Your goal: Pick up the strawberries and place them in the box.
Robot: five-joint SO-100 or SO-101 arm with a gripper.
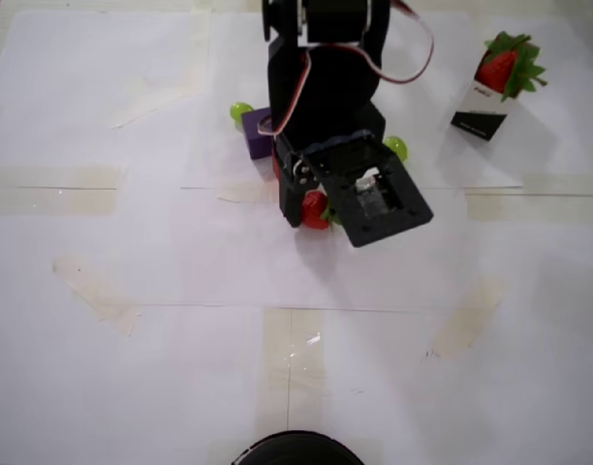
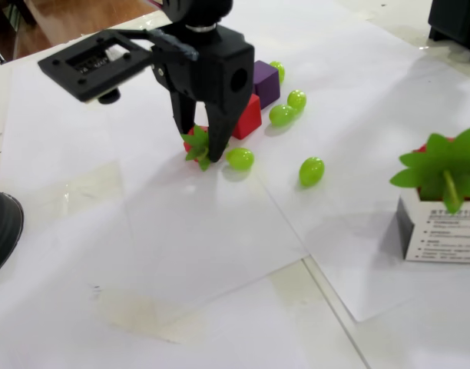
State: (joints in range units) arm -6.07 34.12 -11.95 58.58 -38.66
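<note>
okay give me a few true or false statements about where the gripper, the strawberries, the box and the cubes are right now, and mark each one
1. The black two-finger gripper is closed around a small red toy strawberry with a green leafy top on the table. True.
2. The small black-sided paper box is empty. False: another strawberry sits in it.
3. The red cube sits next to the purple cube. True.
4. The green grapes are inside the box. False: they lie loose on the white paper.
</note>
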